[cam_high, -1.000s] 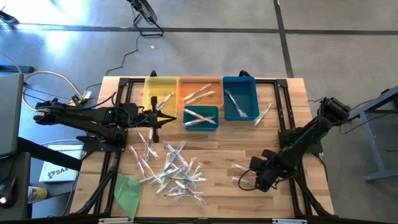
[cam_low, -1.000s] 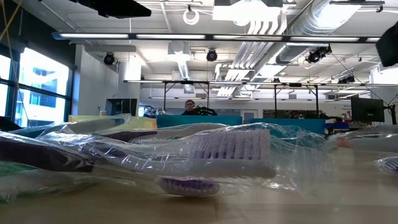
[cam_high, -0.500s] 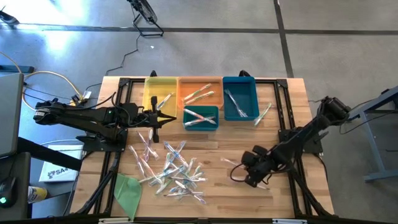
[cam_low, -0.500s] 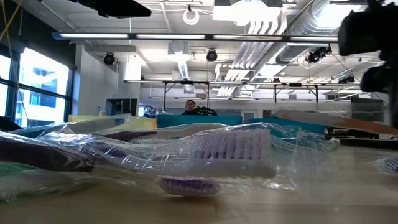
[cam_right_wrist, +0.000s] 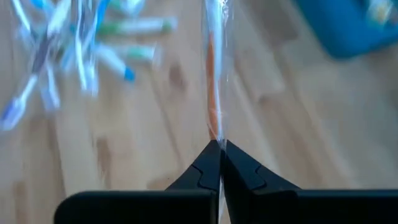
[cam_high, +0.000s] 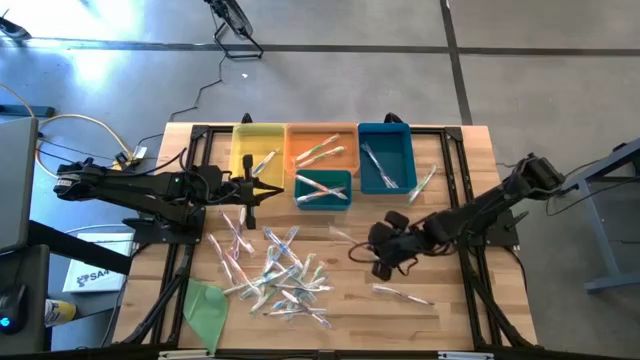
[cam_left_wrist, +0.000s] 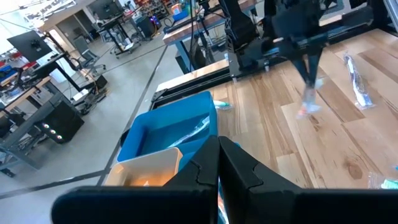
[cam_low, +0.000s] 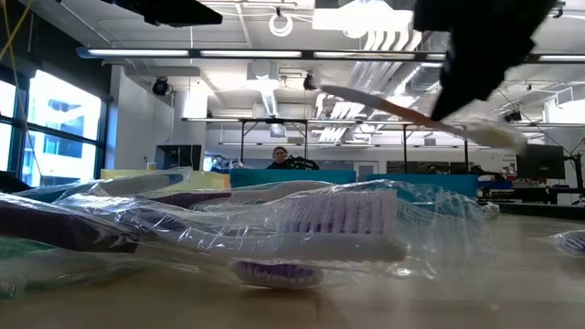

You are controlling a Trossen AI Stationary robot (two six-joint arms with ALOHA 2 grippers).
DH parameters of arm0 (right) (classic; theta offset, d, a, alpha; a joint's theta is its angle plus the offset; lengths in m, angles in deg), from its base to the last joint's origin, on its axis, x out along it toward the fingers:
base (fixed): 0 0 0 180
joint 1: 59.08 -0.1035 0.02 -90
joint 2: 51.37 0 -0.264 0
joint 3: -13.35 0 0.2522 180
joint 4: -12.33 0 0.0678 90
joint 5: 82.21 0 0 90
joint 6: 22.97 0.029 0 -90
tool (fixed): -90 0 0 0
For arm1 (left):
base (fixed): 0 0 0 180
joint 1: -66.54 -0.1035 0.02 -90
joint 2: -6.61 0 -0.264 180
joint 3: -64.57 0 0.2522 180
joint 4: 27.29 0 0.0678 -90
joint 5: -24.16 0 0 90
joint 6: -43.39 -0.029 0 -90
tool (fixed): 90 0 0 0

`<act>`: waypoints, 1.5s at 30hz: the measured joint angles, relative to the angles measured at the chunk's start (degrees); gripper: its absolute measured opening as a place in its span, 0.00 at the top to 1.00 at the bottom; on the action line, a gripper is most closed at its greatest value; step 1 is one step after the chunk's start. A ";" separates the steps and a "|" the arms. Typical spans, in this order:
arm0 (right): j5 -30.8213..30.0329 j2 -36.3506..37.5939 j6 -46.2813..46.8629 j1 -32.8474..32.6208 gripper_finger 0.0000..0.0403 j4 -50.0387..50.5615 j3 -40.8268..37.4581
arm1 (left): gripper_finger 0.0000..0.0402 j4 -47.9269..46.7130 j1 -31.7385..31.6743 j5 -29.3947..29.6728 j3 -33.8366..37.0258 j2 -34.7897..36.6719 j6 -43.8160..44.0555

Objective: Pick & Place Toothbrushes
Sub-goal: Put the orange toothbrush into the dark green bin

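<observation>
The right gripper [cam_high: 381, 250] is hanging above the table [cam_high: 450, 310] right of the toothbrush pile [cam_high: 275, 270], its jaws pinching an orange wrapped toothbrush [cam_right_wrist: 213, 93] shut between them. The left gripper [cam_high: 250, 189] is waiting, jaws closed on nothing, beside the yellow bin [cam_high: 258, 150]. Another toothbrush [cam_high: 402, 293] is lying near the right gripper.

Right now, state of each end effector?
Left end effector: shut, holding nothing, by the bins.
Right end effector: shut on an orange toothbrush, lifted above the table.
</observation>
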 joint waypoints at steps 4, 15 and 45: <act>-1.61 0.00 -4.34 4.08 0.99 -0.47 2.46 | 1.00 0.01 -0.02 -0.01 0.00 0.00 0.00; -4.03 -0.48 -15.04 13.13 0.99 -15.24 3.17 | 1.00 0.02 -0.01 0.00 0.00 0.00 0.00; -7.43 -11.13 -25.76 25.38 0.99 -33.94 3.13 | 1.00 0.02 -0.01 0.01 -0.02 0.00 0.00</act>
